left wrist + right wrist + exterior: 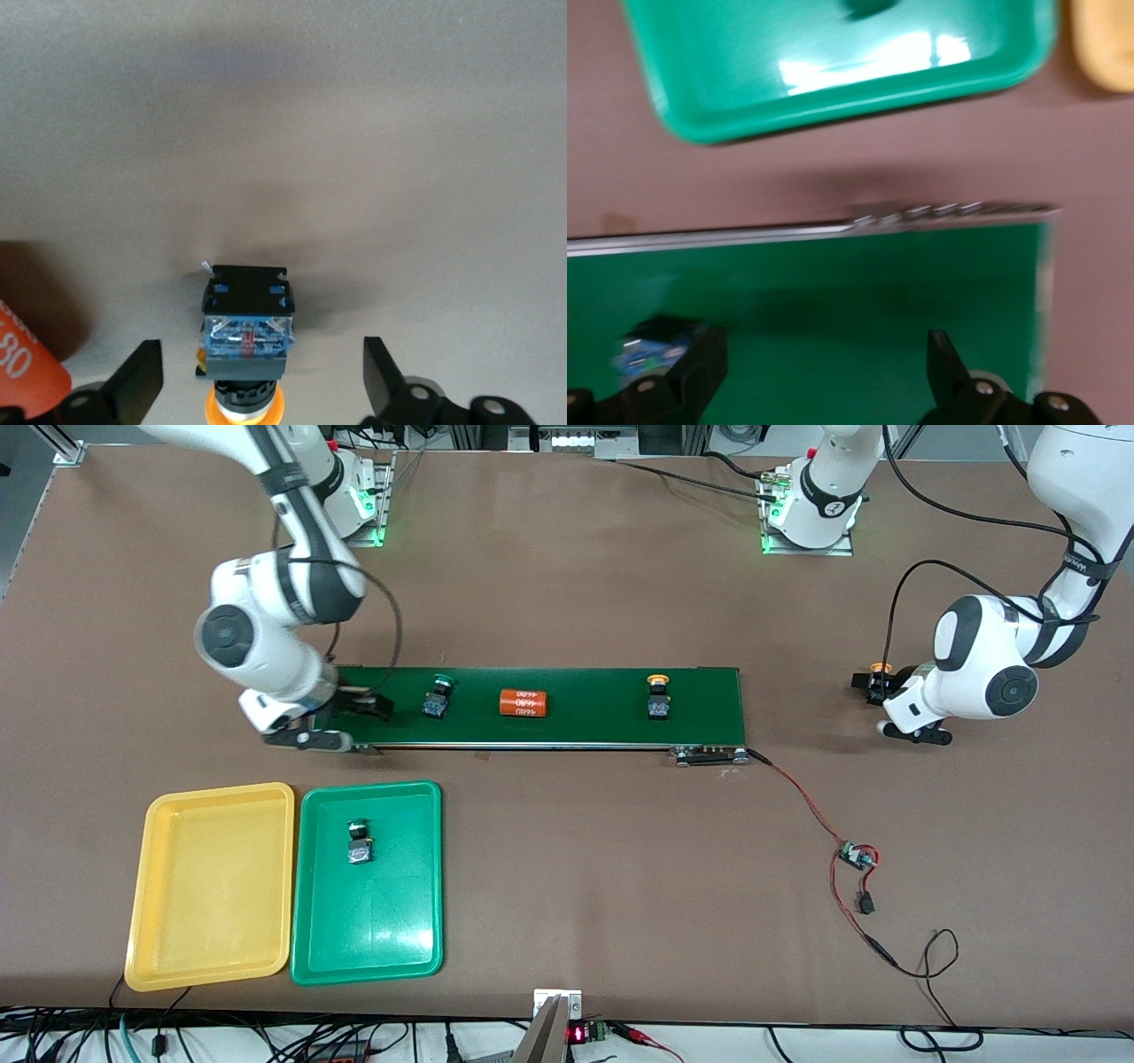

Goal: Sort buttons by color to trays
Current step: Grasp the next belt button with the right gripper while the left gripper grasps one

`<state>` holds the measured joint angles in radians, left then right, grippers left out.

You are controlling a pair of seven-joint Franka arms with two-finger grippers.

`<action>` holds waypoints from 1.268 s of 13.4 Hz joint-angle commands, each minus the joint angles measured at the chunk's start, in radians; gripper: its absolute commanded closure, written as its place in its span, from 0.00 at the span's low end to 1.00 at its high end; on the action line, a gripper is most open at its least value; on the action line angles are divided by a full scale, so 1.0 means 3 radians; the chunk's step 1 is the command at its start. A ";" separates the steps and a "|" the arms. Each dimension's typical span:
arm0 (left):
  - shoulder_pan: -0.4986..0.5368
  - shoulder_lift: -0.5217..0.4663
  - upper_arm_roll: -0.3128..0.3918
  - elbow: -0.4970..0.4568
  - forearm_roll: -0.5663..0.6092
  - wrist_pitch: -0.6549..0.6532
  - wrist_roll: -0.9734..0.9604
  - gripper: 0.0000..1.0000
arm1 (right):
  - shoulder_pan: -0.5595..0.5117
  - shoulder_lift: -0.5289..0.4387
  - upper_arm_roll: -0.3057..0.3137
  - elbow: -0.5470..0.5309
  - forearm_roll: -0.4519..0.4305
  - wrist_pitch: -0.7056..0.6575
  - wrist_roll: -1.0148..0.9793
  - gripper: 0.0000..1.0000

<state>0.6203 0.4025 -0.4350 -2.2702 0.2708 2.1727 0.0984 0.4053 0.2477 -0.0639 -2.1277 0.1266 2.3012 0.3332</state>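
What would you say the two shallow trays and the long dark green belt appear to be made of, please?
The shallow green tray and the shallow yellow tray look like glossy moulded plastic: rounded corners, bright glare on the green floor. The long dark green belt looks like matte rubber or fabric, showing no glare; its camera-side edge rail appears metallic.

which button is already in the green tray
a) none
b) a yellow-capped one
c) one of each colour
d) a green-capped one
d: a single green-capped button lies in the green tray, while the yellow tray beside it holds no button.
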 commanded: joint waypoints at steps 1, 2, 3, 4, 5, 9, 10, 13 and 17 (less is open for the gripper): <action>0.0054 -0.0120 -0.0043 -0.0087 0.0058 -0.0022 0.0300 0.46 | 0.0315 0.0064 -0.0022 -0.0005 -0.0272 0.0076 0.0477 0.00; 0.0065 -0.0120 -0.0043 -0.0082 0.0053 -0.0022 0.0382 0.60 | 0.0372 0.0089 -0.0017 0.0041 -0.0395 0.0076 0.0728 0.00; 0.0095 -0.0120 -0.0043 -0.0082 0.0053 -0.0022 0.0449 0.69 | 0.0377 0.0110 -0.0012 0.0087 -0.0406 0.0071 0.0816 0.00; 0.0100 -0.0120 -0.0043 -0.0082 0.0053 -0.0022 0.0520 0.80 | 0.0377 0.0110 -0.0012 0.0102 -0.0407 0.0071 0.0832 0.00; 0.0100 -0.0125 -0.0043 -0.0067 0.0053 -0.0022 0.0536 0.85 | 0.0372 0.0110 -0.0007 0.0108 -0.0402 0.0071 0.0842 0.00; -0.0016 -0.0232 -0.0175 0.0091 0.0008 -0.0022 0.0501 0.91 | 0.0372 0.0273 -0.0007 0.0103 -0.0391 0.0249 0.1042 0.00; -0.0250 -0.0379 -0.0282 0.0127 -0.0119 -0.0012 0.0470 0.91 | 0.0372 0.0426 -0.0002 0.0103 -0.0391 0.0300 0.1042 0.00; -0.0752 -0.0707 -0.0319 0.0214 -0.0304 -0.0027 0.0449 0.95 | 0.0362 0.0504 -0.0002 0.0108 -0.0391 0.0321 0.1007 0.25; -0.1120 -0.0570 -0.0406 0.0511 -0.1069 -0.0007 0.0368 0.99 | 0.0306 0.0432 -0.0022 0.0509 -0.0391 -0.0130 0.0894 0.91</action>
<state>0.3109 0.2000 -0.5591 -2.1511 0.0276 2.1812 0.2146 0.5119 0.3685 -0.0717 -2.0785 0.0167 2.3645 0.6153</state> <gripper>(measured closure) 0.595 0.586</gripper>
